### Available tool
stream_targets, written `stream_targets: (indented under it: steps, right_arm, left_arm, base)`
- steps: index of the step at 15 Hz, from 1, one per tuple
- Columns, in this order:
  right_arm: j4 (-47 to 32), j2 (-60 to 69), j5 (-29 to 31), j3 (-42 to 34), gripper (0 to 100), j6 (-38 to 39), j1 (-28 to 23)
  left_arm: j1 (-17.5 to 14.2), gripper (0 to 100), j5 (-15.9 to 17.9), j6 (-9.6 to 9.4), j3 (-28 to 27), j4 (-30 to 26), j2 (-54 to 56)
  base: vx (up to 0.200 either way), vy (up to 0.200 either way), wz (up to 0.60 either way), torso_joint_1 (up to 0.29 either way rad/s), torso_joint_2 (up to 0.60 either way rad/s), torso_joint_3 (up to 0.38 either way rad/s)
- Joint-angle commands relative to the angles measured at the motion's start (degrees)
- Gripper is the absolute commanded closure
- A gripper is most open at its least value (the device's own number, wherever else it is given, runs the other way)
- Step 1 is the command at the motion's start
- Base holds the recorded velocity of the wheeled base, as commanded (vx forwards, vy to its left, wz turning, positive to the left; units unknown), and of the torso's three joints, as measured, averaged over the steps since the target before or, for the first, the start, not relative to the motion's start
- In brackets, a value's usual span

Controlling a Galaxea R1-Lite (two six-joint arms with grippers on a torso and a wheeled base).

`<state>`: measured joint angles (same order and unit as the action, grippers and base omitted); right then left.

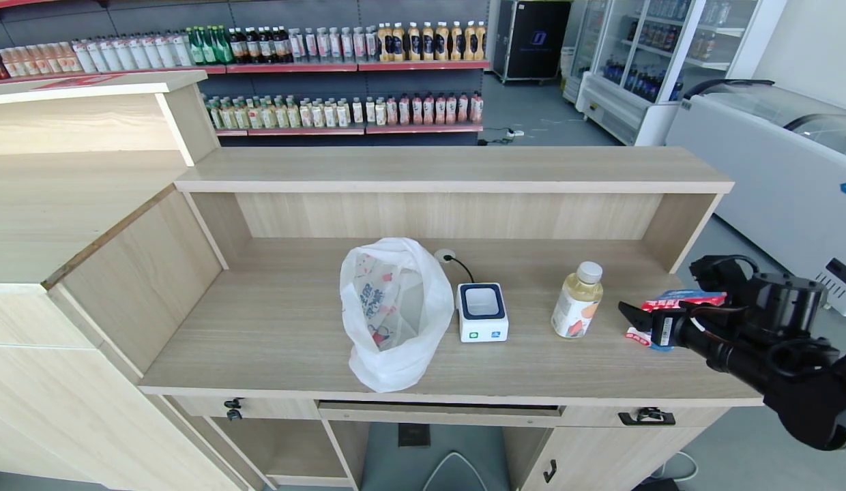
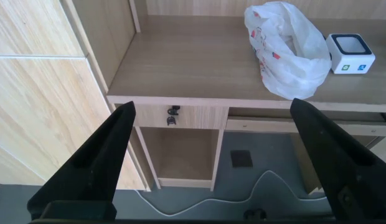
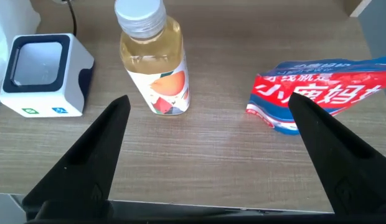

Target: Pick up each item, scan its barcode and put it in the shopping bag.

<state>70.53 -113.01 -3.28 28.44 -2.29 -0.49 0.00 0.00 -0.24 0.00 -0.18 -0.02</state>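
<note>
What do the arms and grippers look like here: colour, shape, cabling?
Right arm: black, rounded joint housings, loose black cable loops, a white label near the wrist. Left gripper and right gripper: each two plain black wedge-shaped jaws tapering to narrow tips.

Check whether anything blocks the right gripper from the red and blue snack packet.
Nothing visible does. The open right gripper hangs near the red and blue snack packet; the yellow drink bottle stands aside.

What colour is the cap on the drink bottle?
White; the cap shows best in the right wrist view.
</note>
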Motion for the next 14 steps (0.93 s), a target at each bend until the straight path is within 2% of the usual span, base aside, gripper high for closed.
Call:
stream_targets:
  steps: [1,8,14]
  right_arm:
    - [0.0,-3.7,0.7,2.2,0,0.2,1.1]
    - [0.0,-10.9,5.9,9.7,0,1.0,3.7]
    - [0.0,-16.3,6.9,15.1,0,0.9,5.8]
  left_arm:
    - [0.0,0,0.0,-0.02,0.0,0.0,0.0]
    - [0.0,0,0.0,-0.02,0.0,0.0,0.0]
    - [0.0,0,0.0,-0.02,0.0,0.0,0.0]
  base:
    - [0.0,0.0,0.0,0.0,0.0,0.0]
    - [0.0,0.0,0.0,0.0,0.0,0.0]
    - [0.0,0.0,0.0,0.0,0.0,0.0]
